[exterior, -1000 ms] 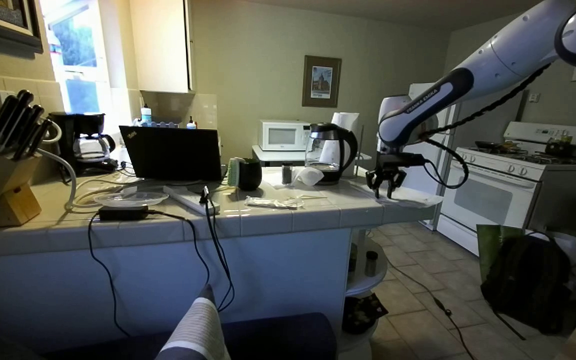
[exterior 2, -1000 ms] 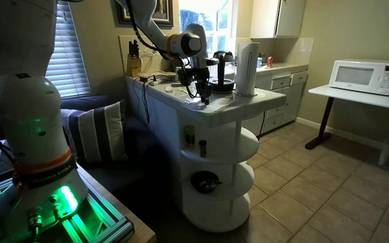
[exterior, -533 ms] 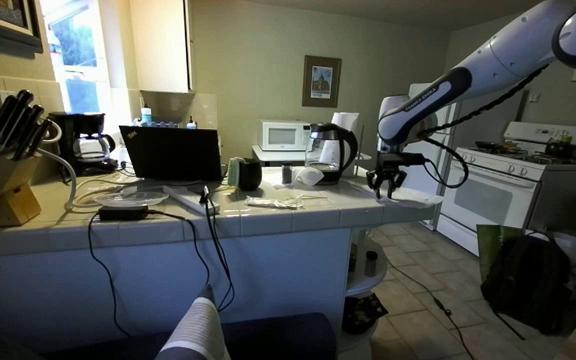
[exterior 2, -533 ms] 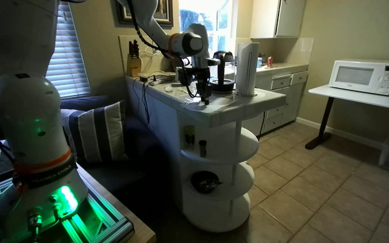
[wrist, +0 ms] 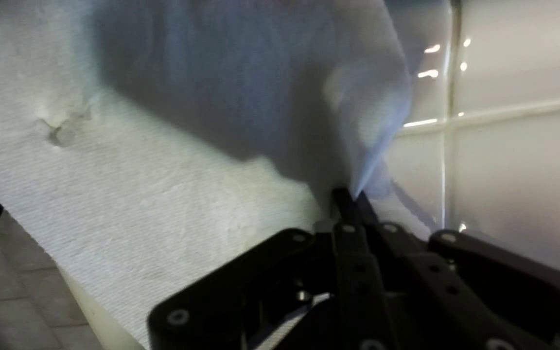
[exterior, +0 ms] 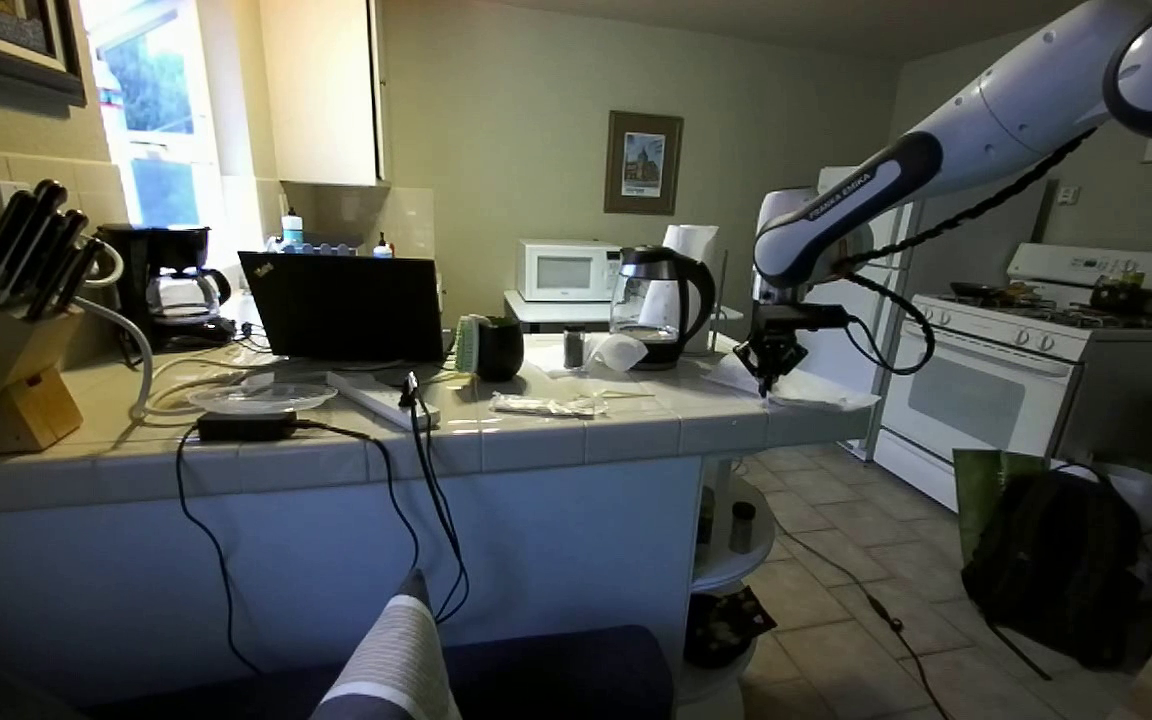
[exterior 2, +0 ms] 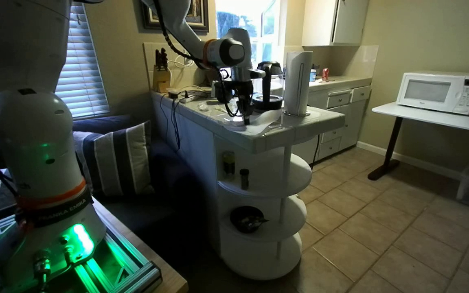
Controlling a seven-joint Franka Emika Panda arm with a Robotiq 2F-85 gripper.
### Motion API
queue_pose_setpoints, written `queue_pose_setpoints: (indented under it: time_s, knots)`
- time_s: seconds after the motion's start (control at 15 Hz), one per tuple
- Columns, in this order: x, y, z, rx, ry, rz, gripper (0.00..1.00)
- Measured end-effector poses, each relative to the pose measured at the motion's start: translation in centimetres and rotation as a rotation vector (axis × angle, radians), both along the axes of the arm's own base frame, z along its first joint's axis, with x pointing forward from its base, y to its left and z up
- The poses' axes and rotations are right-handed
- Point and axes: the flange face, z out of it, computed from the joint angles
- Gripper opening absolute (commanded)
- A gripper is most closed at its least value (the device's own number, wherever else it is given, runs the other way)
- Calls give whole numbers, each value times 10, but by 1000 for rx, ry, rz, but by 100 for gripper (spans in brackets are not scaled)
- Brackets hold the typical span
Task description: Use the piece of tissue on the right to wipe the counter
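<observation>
Pale, glossy tiling with straight grout lines forms the counter, visible along the right of the wrist view. Gripper state: fingers pressed together, grasping a pinched fold of the piece of tissue, right of centre and slightly below mid-height in that frame. Tissue appearance: white, finely ribbed, with one small puckered mark at the left, above mid-height; whether the mark is a tear cannot be told. A broad blue-grey shadow covers the upper middle of the sheet. Directly above the fingertips, a rounded fold narrows to a point at the grip. The lower-left border runs diagonally, with floor tiles visible beyond it. Tissue location: on the end of the counter, right of centre in both exterior views. In an exterior view, one side of the tissue curls upward near the base of the paper towel roll.
</observation>
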Motion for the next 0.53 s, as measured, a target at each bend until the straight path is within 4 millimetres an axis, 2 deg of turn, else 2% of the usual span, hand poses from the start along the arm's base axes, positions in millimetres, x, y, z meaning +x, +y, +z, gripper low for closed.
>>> queue_pose_setpoints:
  time_s: [0.2, 0.53]
  knots:
    - [2, 6, 4, 11, -10, 11, 0]
    - [10, 35, 34, 109, -127, 55, 0]
